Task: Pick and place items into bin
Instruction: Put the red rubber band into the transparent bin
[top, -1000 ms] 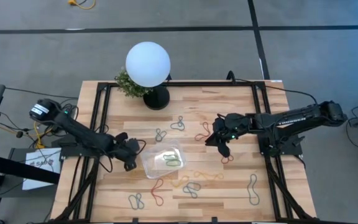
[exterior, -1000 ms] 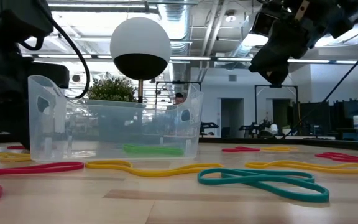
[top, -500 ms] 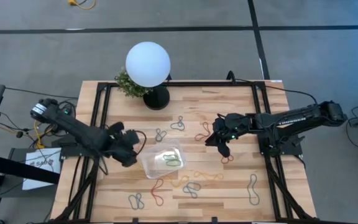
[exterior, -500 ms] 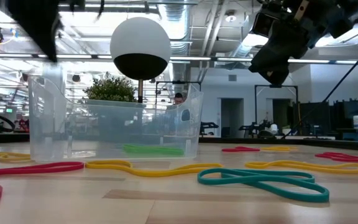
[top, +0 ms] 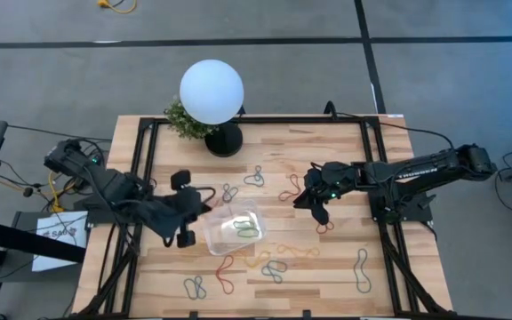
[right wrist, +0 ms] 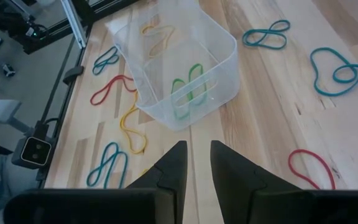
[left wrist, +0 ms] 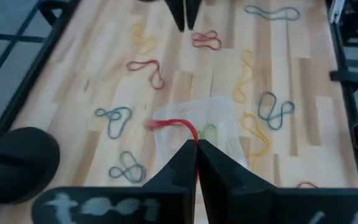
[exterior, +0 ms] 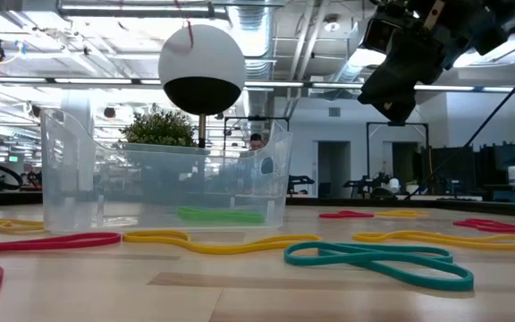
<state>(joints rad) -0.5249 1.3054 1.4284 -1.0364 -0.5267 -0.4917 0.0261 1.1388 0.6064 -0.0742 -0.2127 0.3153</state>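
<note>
The clear bin point(top: 234, 227) point(exterior: 164, 174) point(right wrist: 179, 68) stands near the table's middle, with a green loop point(top: 247, 229) point(right wrist: 188, 87) lying flat on its floor. My left gripper point(top: 201, 206) point(left wrist: 196, 144) hovers above the bin's left side, shut on a red loop point(left wrist: 174, 126). My right gripper point(top: 314, 212) point(right wrist: 197, 167) point(exterior: 392, 94) hangs above the table to the right of the bin, with a small gap between its fingers and nothing in it. Other loops in red, yellow, blue and teal lie flat around the bin. My left gripper pinches the red loop at one end point(left wrist: 194, 138) between its two fingertips. The fingers come from the table's left, slanting downward. The rest of the loop trails out from the tips over the bin, lifted clear of the table.
A white globe lamp point(top: 212, 92) on a black base and a small plant point(top: 183, 120) stand at the far edge. Loose loops point(top: 254, 176) lie far of the bin, near of it point(top: 274, 267) and at the right point(top: 361, 267). Black frame rails run along both table sides.
My left gripper has risen from table height at the bin's left side, leaving the low view upward, and has turned about its wrist. It now holds the red loop up in the air above the bin's left edge.
</note>
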